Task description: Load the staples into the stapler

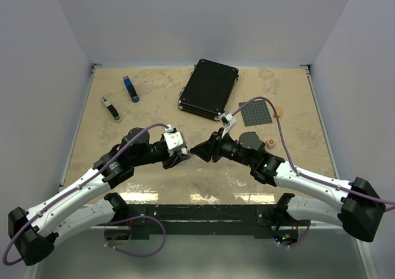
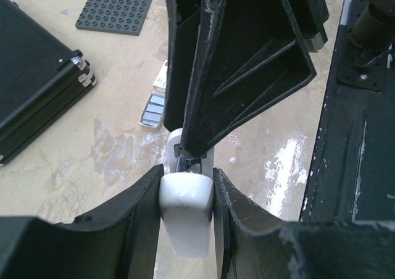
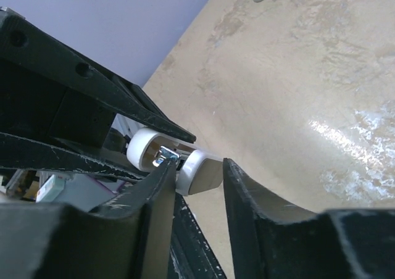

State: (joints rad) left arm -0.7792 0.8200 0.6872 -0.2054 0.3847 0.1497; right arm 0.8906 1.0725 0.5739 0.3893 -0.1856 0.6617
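My left gripper is shut on the rounded end of a white stapler, held well above the table. From the far side my right gripper stands open around the stapler's other end. One of its fingers touches the metal piece in the stapler's slot; the other stands a little apart from the white shell. In the top view both grippers, left and right, meet at the table's middle. The staples, a small white box with red marks, lie on the table beyond, partly hidden by the right gripper.
A black case lies at the back, a grey studded plate to its right. A small grey and silver piece rests near the staples. A blue stick and a black clip lie back left. An orange cube sits right.
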